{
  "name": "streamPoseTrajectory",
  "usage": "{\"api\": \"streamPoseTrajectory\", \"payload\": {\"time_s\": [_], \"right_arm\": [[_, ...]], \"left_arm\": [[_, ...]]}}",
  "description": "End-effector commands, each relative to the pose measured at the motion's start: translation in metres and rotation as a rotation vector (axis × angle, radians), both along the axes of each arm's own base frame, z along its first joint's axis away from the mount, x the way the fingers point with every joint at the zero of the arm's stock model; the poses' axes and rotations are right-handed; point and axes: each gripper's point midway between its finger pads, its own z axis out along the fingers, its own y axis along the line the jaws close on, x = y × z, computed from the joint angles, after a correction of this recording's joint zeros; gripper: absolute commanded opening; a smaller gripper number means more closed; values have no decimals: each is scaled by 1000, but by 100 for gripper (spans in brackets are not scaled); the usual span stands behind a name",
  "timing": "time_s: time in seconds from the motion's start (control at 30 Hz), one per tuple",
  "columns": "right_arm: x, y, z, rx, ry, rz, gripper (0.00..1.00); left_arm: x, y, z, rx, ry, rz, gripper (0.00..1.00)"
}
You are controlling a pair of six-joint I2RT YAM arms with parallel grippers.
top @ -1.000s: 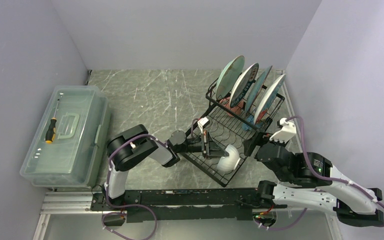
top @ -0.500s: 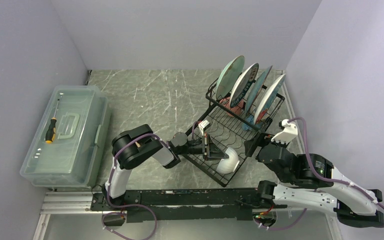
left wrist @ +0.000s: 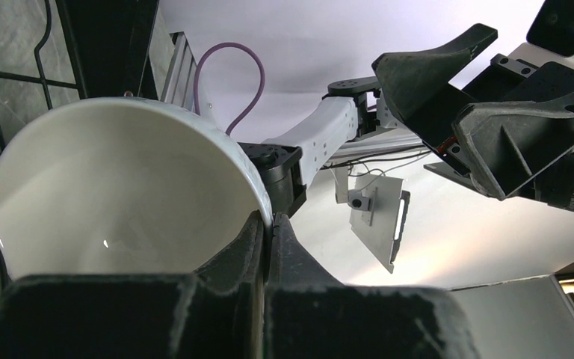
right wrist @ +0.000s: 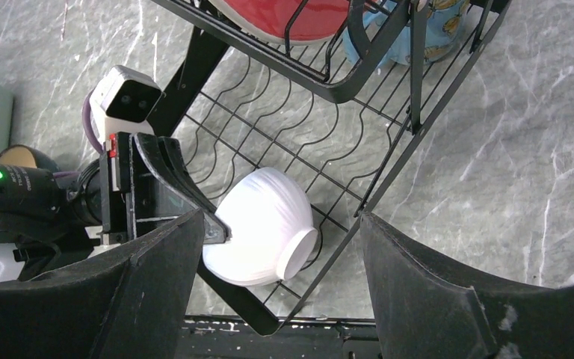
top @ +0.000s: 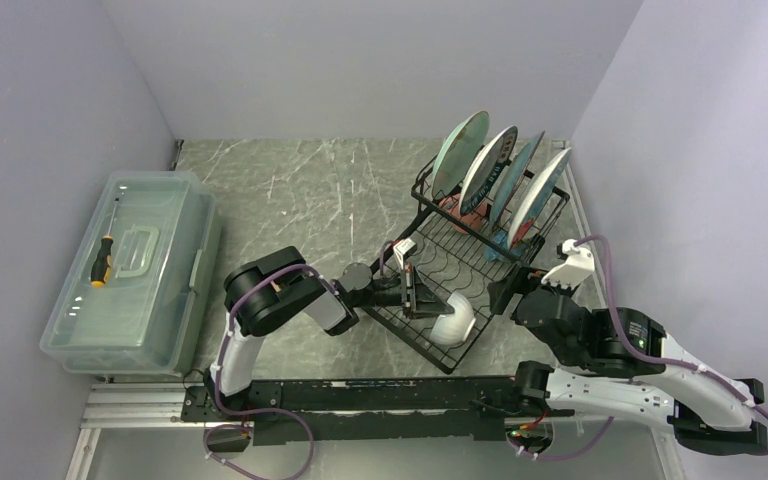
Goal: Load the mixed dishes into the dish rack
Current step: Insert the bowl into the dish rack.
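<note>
The white bowl (top: 454,321) lies on its side on the low front tier of the black wire dish rack (top: 430,190). My left gripper (top: 416,293) is shut on the bowl's rim. In the left wrist view the two fingers (left wrist: 250,239) pinch the rim of the bowl (left wrist: 119,202). My right gripper (right wrist: 280,217) hovers open to the right of the bowl (right wrist: 265,224), touching nothing. A mint-green plate (top: 460,150), a white lettered plate (top: 488,165) and others stand in the upper slots. A red plate (right wrist: 291,19) and a blue mug (right wrist: 403,37) sit in the basket tier.
A clear plastic box (top: 130,270) with a screwdriver (top: 102,262) on its lid stands at the left. Walls close in on the left, back and right. Bare marble table (top: 300,190) lies between the box and the rack.
The left arm has shifted a little, and the bowl has come slightly lower and nearer on the front tier. The right gripper has barely moved.
</note>
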Motion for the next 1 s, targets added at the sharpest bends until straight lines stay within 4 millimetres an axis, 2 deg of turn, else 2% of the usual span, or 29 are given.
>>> {"api": "streamPoseTrajectory", "payload": {"time_s": [0.0,0.23,0.43,0.53,0.77,0.97], "right_arm": [[2,2,2,27,-10,-13,79],[3,6,0,29,-6,-7,79],[2,7,-2,29,-2,-6,80],[2,7,-2,30,-2,-5,80],[1,6,-4,32,1,-5,81],[1,6,-5,36,1,-4,81]], "left_arm": [[3,12,-2,-21,30,3,0],[-2,12,-11,7,90,-38,0],[-6,13,-14,91,69,-54,16],[-6,13,-15,121,49,-56,21],[-5,10,-22,157,52,-63,27],[-4,9,-11,217,-14,-64,32]]}}
